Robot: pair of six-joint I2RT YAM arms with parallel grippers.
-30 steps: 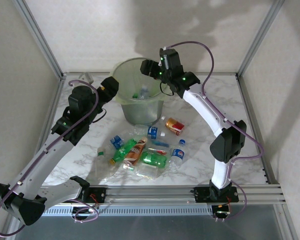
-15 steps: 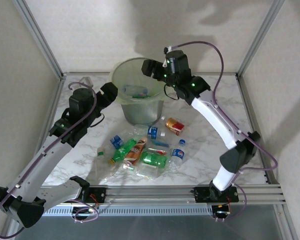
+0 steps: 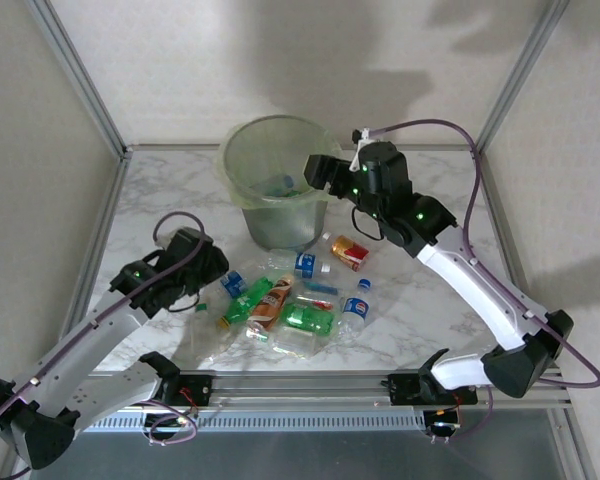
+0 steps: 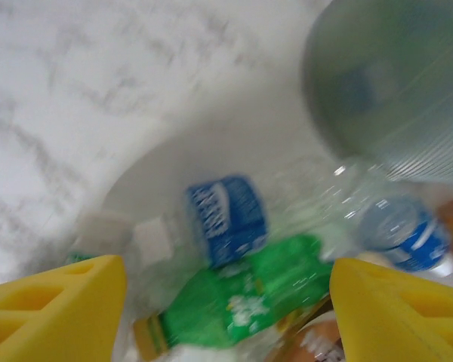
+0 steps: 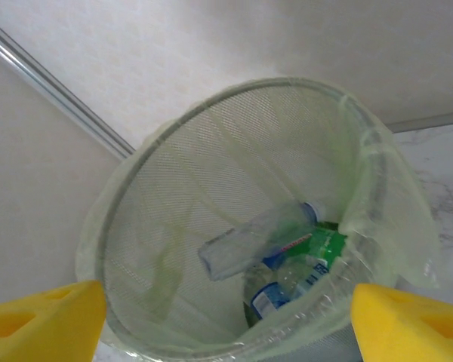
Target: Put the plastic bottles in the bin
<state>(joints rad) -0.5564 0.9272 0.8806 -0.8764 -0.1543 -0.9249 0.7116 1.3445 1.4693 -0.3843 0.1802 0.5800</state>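
- Tally, top view: two arms, two grippers, one bin (image 3: pixel 280 225), one loose pile of plastic bottles (image 3: pixel 290 305).
- Nearest you, the pile lay on the marble table (image 3: pixel 430 230) in front of the bin. You could count roughly ten bottles; overlaps blocked an exact figure.
- One red-and-orange bottle (image 3: pixel 350 251) lay at the pile's right, near the bin's foot.
- Your left gripper (image 3: pixel 216 266) sat at the pile's left edge. Its wrist view showed two yellow fingers (image 4: pixel 53 309) spread wide with nothing between them.
- That wrist view was blurred but gave three bottles up close: a blue-labelled clear bottle (image 4: pixel 226 219), a green-labelled bottle (image 4: pixel 249 302) nearer the fingers, and a second blue-labelled bottle (image 4: pixel 404 230) just beside the bin's wall.
- Farther back, the bin stood upright at the table's far middle, with your right gripper (image 3: pixel 318 172) at its right rim.
- The right wrist view looked down into the bin past two parted, empty fingertips. It resolved what the top view barely did, three bottles at the bottom: a blue-capped clear bottle (image 5: pixel 257 237) lying slantwise, a green bottle (image 5: pixel 317 245), and a small blue-banded bottle (image 5: pixel 275 294).
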